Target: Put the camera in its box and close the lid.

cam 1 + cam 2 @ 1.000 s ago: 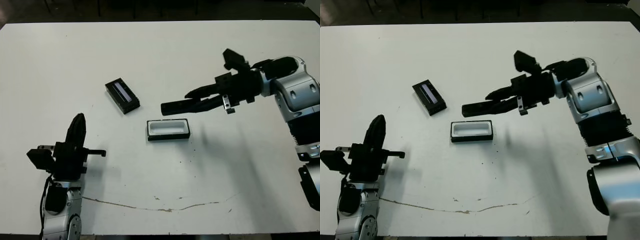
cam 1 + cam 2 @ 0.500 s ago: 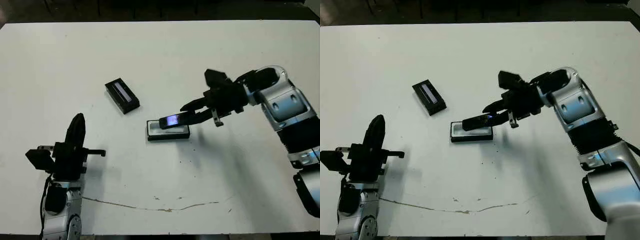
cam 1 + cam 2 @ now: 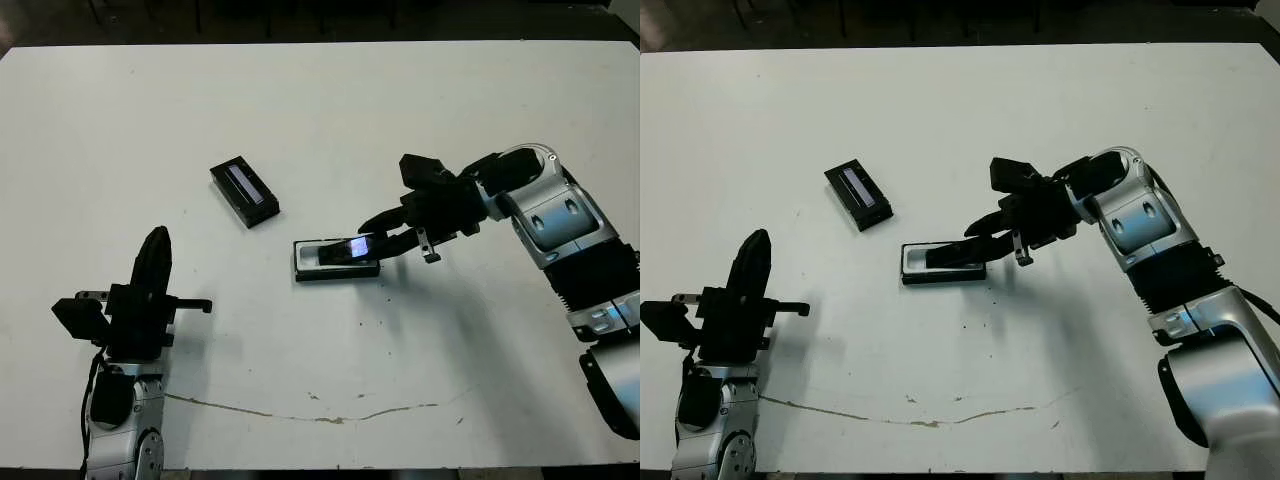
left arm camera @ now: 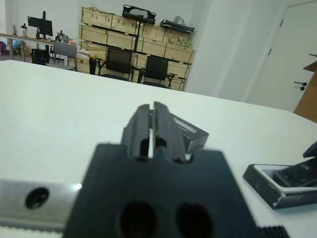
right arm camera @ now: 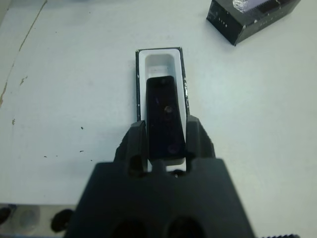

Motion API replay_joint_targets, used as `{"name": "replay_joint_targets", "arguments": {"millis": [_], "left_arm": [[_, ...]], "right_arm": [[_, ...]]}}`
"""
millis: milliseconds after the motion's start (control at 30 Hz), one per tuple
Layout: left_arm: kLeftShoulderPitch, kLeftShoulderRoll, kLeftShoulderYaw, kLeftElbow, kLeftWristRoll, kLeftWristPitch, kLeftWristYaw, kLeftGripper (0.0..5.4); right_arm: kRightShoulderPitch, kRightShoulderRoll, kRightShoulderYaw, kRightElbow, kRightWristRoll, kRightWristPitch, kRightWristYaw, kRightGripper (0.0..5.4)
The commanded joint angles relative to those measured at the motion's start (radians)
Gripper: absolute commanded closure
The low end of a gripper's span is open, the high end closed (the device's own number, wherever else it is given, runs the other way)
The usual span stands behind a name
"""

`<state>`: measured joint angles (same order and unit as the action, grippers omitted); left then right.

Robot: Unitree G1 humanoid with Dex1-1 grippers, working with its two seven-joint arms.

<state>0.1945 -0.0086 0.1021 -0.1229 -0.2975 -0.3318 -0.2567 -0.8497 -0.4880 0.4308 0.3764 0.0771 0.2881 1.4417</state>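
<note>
The right tool (image 5: 163,144) grips the camera (image 5: 163,116), a stiff, slick, likely light bar best held by its long edges, lying tilted into its box (image 5: 159,58).

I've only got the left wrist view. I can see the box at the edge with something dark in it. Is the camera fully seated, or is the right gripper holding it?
Observer: The right gripper is shut on the camera; the right wrist view shows a finger on each long side of it.
Operator: Is it lined up with the box?
Observer: Roughly. In that view the camera runs lengthwise over the box, with white lining bare at the far end.
Operator: Where is the lid?
Observer: In the head view the lid lies apart from the box, farther from the robot and toward its left, stripe up.
Operator: Is my gripper near any of it?
Observer: No, the left gripper sits well off toward the near left.
</note>
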Motion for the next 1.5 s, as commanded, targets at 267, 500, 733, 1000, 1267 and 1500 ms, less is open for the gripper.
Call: {"name": "replay_joint_targets", "arguments": {"millis": [267, 500, 733, 1000, 1267, 1500], "left_arm": [[0.037, -0.012, -0.009, 0.030, 0.003, 0.002, 0.008, 5.40], [0.040, -0.014, -0.011, 0.029, 0.004, 0.003, 0.013, 5.40], [0.040, -0.014, -0.009, 0.039, 0.008, -0.012, 0.013, 5.40], [0.044, -0.015, -0.008, 0.041, 0.014, -0.015, 0.019, 5.40], [0.039, -0.010, -0.009, 0.042, 0.005, -0.014, 0.010, 5.40], [0.032, -0.011, -0.004, 0.054, -0.001, -0.021, 0.003, 5.40]], "right_arm": [[-0.004, 0.071, 0.043, 0.068, -0.049, -0.020, -0.014, 4.84], [-0.019, 0.142, 0.055, 0.097, -0.074, 0.006, -0.054, 4.84], [-0.022, 0.174, 0.052, 0.117, -0.071, -0.003, -0.052, 4.84], [-0.030, 0.122, 0.037, 0.130, -0.060, -0.179, 0.041, 4.12], [-0.056, 0.039, -0.046, 0.022, -0.014, -0.144, 0.068, 2.72], [-0.038, -0.019, -0.123, -0.076, 0.056, -0.116, 0.067, 1.51]]}}
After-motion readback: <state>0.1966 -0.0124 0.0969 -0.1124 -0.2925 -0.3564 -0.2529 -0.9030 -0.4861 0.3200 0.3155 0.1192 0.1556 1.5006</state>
